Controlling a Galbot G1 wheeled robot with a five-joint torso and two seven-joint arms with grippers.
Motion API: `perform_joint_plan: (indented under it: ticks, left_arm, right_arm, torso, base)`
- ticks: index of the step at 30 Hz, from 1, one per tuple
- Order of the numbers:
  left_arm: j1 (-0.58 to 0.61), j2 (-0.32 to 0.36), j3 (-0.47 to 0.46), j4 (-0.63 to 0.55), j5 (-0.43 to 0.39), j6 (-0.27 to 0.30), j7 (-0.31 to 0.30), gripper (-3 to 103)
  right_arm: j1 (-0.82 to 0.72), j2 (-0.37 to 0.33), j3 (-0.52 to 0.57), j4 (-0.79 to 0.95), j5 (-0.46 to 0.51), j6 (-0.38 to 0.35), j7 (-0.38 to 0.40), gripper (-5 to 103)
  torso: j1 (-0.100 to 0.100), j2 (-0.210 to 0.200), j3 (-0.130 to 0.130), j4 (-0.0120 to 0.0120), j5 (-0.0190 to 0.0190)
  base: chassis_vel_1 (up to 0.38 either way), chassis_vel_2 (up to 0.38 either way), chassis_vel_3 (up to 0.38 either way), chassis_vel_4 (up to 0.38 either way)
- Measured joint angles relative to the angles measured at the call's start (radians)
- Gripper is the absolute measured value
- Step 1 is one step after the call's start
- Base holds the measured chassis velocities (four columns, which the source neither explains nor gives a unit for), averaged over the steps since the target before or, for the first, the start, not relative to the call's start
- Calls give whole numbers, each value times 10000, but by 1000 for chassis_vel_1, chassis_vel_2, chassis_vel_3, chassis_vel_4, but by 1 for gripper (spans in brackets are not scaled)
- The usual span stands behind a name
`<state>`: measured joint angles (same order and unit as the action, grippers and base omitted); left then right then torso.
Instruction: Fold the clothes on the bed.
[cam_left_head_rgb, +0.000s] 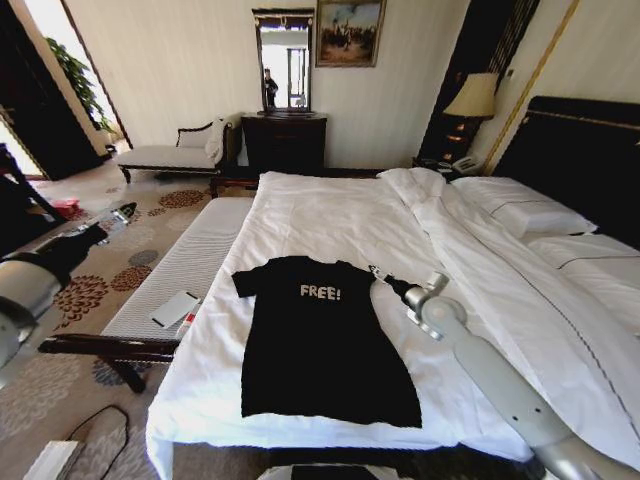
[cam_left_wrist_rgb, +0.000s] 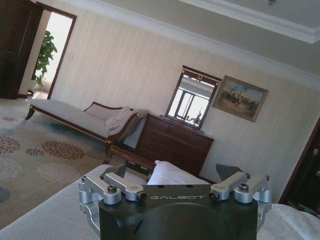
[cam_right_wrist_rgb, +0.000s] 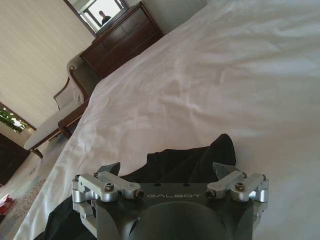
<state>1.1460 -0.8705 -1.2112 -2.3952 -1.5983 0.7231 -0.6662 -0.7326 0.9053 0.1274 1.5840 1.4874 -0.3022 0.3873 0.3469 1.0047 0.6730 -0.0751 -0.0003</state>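
- The soft black short-sleeved T-shirt (cam_left_head_rgb: 320, 345) with white "FREE!" letters lies flat on the very big bed (cam_left_head_rgb: 330, 215) with white sheets and a dark wooden frame.
- The shirt sits near the foot edge of the bed, at about 6 o'clock in the head view, with its neck pointing to 12 o'clock.
- The right claw (cam_left_head_rgb: 385, 277) is low over the bed, just beside the shirt's sleeve at about 3 o'clock from the letters.
- In the right wrist view the right claw (cam_right_wrist_rgb: 167, 170) has its two fingers (cam_right_wrist_rgb: 111, 170) spread wide, with the black sleeve (cam_right_wrist_rgb: 192, 160) lying between and under them. It holds nothing.
- The left claw (cam_left_head_rgb: 122, 213) is held out in the air at about 9 o'clock, well apart from the shirt, over the patterned carpet (cam_left_head_rgb: 95, 290) beside the long white-cushioned bench (cam_left_head_rgb: 185, 265).
- In the left wrist view the left claw (cam_left_wrist_rgb: 175, 175) is spread wide too and holds nothing.
- A pale chaise (cam_left_head_rgb: 180, 150) and a dark wooden dresser (cam_left_head_rgb: 285, 140) stand by the far wall at about 11 and 12 o'clock.
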Motion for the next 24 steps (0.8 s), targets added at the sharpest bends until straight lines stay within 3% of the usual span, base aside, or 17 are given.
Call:
perform_joint_plan:
  ticks: [18,20,22,24]
  left_arm:
    - [58,-226,-22,-41,137,38,-24,100]
    - [83,-225,-42,-57,142,40,-24,100]
    - [119,-225,-71,-73,143,44,-23,100]
    - [129,-225,-81,-79,144,45,-23,100]
  right_arm:
    - [1180,779,-929,-2447,-877,-125,-13,103]
    - [1191,809,-958,-2494,-902,-138,-43,99]
    - [1220,849,-1022,-2567,-981,-156,-62,84]
    - [1232,864,-1043,-2609,-1003,-158,-64,84]
  torso:
    - [-1,1,-1,-2,3]
    - [-1,1,0,-2,3]
    - [-2,1,-1,-1,2]
    - [-2,1,-1,-1,3]
  base:
    - [0,0,0,0]
    - [0,0,0,0]
    - [0,0,0,0]
    - [0,0,0,0]
